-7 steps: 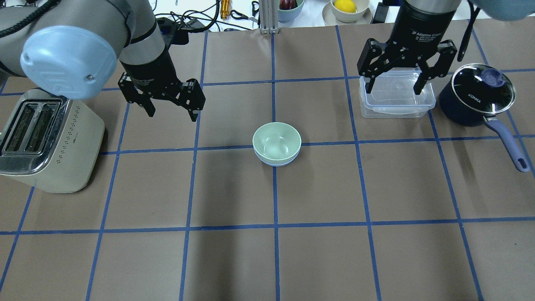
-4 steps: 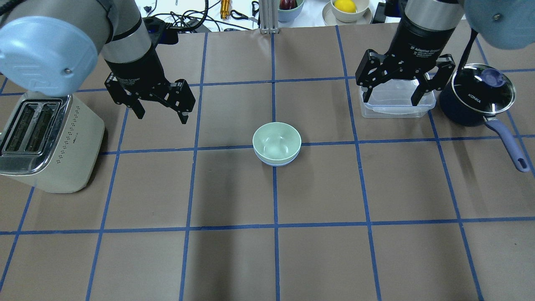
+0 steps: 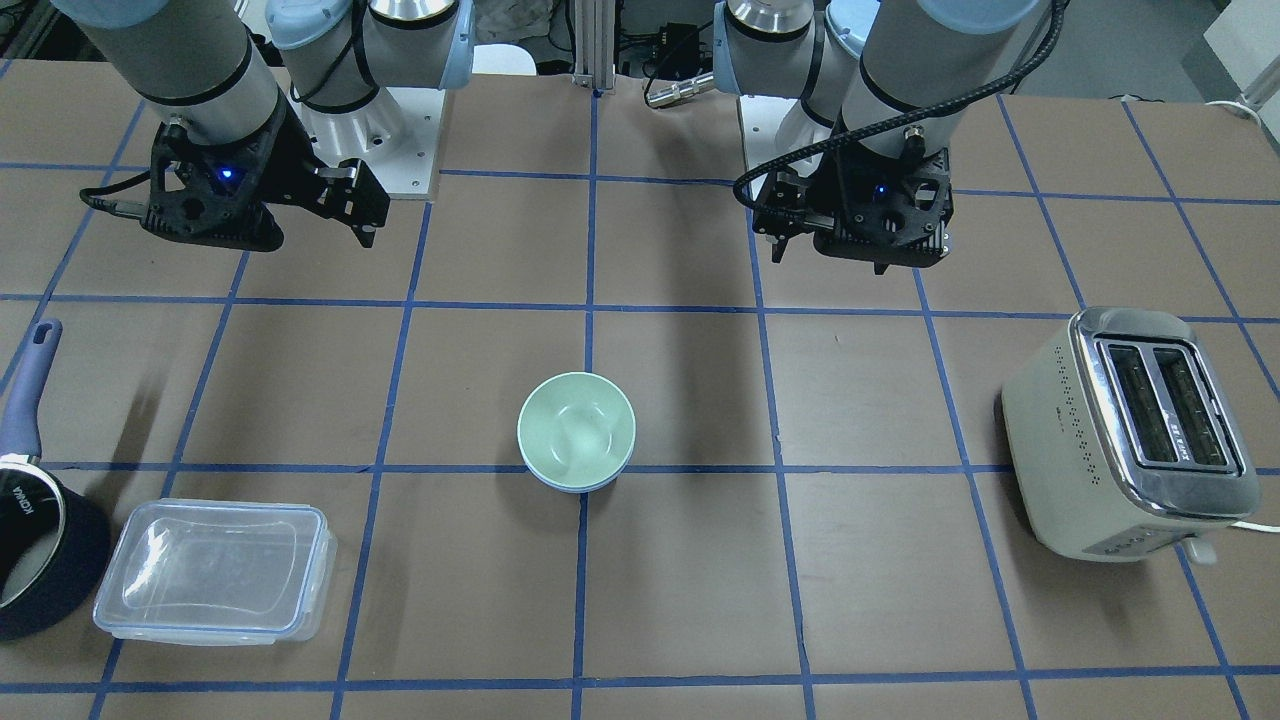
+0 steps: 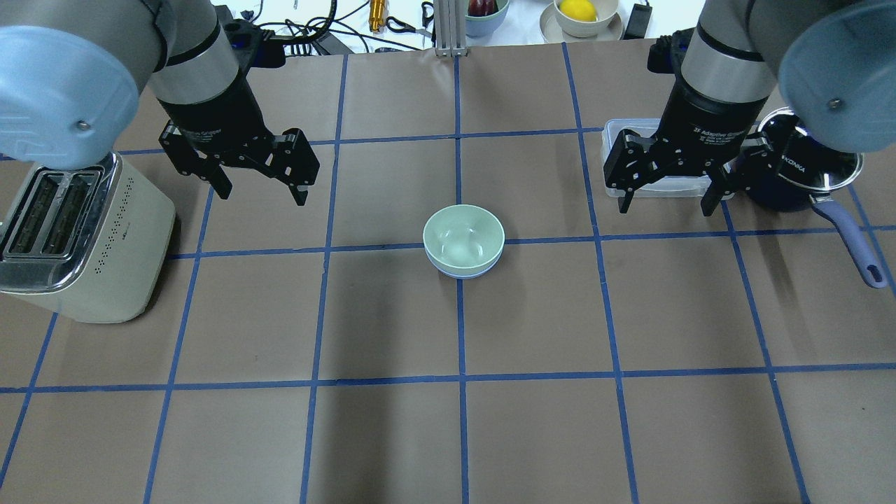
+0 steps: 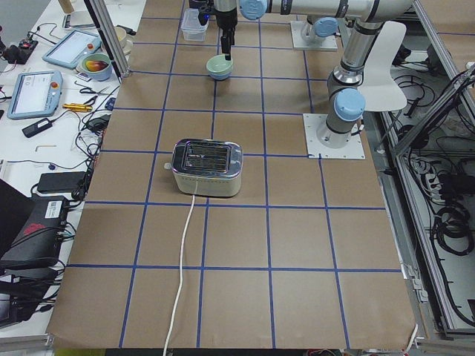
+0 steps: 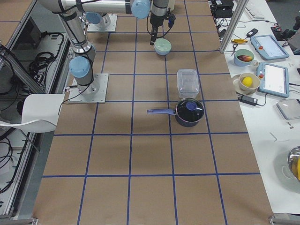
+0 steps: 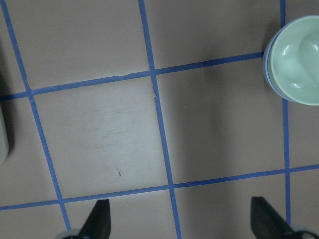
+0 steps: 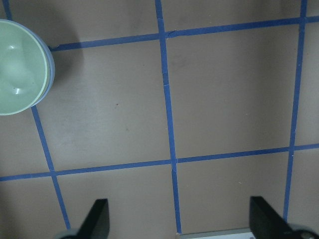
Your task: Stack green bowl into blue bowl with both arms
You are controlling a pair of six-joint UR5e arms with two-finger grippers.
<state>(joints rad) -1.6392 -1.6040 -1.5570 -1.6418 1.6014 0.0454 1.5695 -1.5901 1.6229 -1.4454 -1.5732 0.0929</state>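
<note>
Green bowl (image 4: 463, 238) nested in blue bowl (image 4: 463, 275), only blue's rim edge showing, seemingly level, left gripper (image 4: 262, 196) and right gripper (image 4: 665, 208) spread wide, holding nothing, well apart either side.

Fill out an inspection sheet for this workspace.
Surface: brown paper table with a blue tape grid.
Job's things: green bowl nested in blue bowl, at centre.
Clutter: toaster, clear lidded container, saucepan, all apart from the bowls.
Grippers: left gripper and right gripper both open, empty, off the table.
Cables: toaster cord trails across the table.
Surroundings: side bench with tablets and a lemon.
</note>
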